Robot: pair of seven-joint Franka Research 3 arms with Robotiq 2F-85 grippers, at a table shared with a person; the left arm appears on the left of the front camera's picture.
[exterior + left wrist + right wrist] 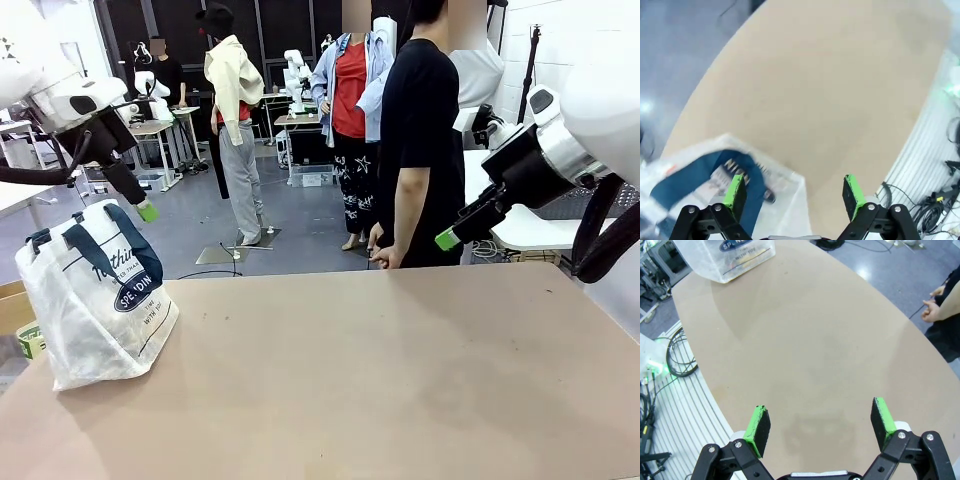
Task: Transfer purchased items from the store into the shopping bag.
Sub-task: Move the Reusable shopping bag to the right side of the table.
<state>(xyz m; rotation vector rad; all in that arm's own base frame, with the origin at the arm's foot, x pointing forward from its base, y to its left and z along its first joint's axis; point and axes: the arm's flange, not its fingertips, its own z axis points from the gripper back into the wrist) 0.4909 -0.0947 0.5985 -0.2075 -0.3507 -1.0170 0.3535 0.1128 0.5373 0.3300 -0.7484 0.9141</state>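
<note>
The shopping bag [95, 300] is standing on the left end of the worktop [400, 380], its navy handles [120, 235] falling loosely over the mouth, probably so that things can go in from above. The left gripper [795, 192] is hovering just over the bag with its fingers [735, 192] spread wide and holding nothing. The right gripper [820, 427] is hanging over the bare worktop, fingers also apart and empty. A person [420, 150] is waiting at the far side. On the oval logo [135, 290] I am reading only "SPE" and "DIN", with "WITH YOU" below.
</note>
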